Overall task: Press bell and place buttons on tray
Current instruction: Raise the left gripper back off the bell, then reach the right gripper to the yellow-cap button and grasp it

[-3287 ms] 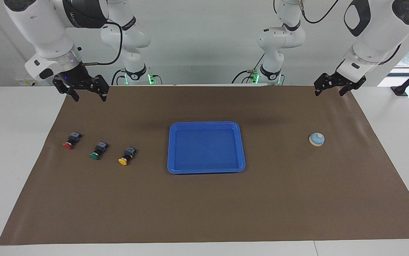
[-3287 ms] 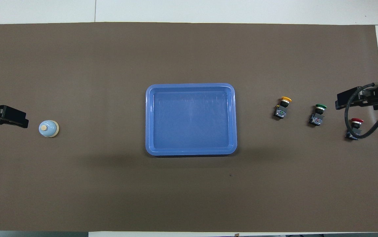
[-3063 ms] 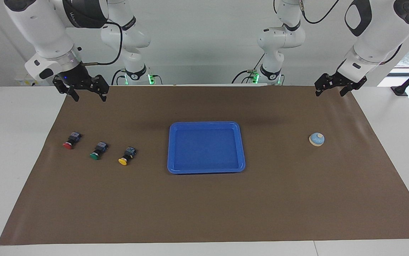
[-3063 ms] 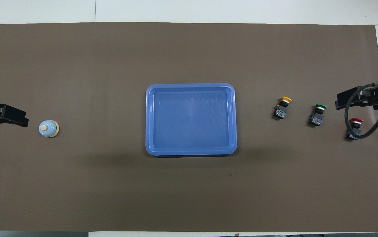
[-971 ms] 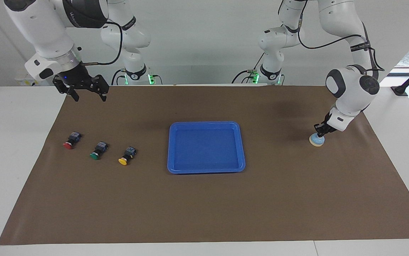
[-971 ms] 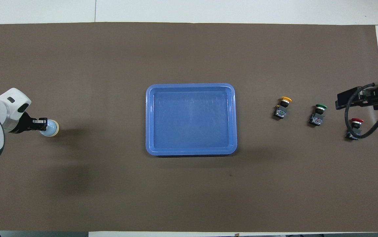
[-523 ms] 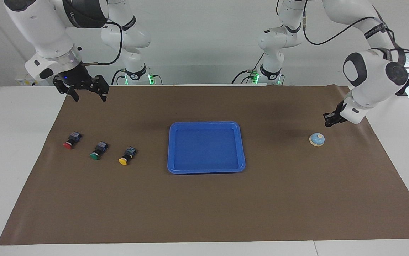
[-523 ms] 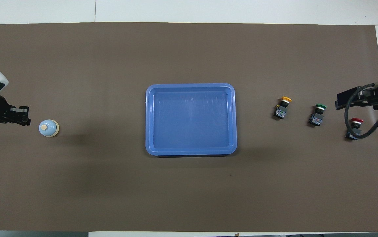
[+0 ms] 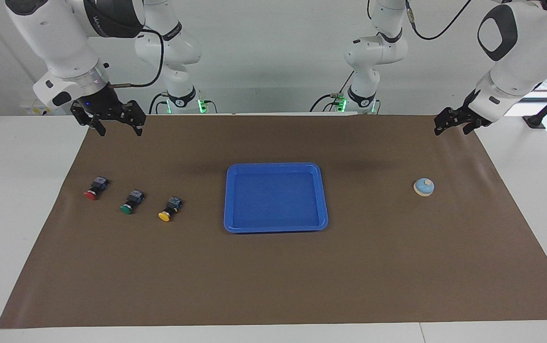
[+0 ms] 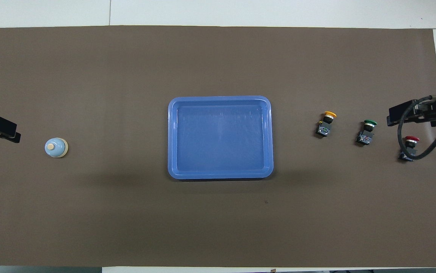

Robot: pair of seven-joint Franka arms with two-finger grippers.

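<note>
A brown mat (image 9: 273,276) covers the worktop. Both the left gripper (image 9: 453,123) and the right gripper (image 9: 117,123) hang empty, fingers wide. Lower the right gripper squarely over the red button (image 9: 95,187), fingers straddling its body, then carry it to the tray (image 9: 275,166).

A white counter (image 9: 16,200) is covered over most of its top by a brown mat (image 9: 273,276), whose edges leave white strips showing at both ends. At the mat's centre a blue tray (image 10: 172,136) is laid flat. On the mat at 9 o'clock of the tray in the overhead view, toward the left arm's end, a light blue bell (image 10: 56,147) is set upright, well apart from the tray. At 3 o'clock of the tray, toward the right arm's end, three buttons are laid on their sides in a row: the yellow button (image 10: 326,123) nearest the tray, then the green button (image 10: 367,132), then the red button (image 10: 408,148).
</note>
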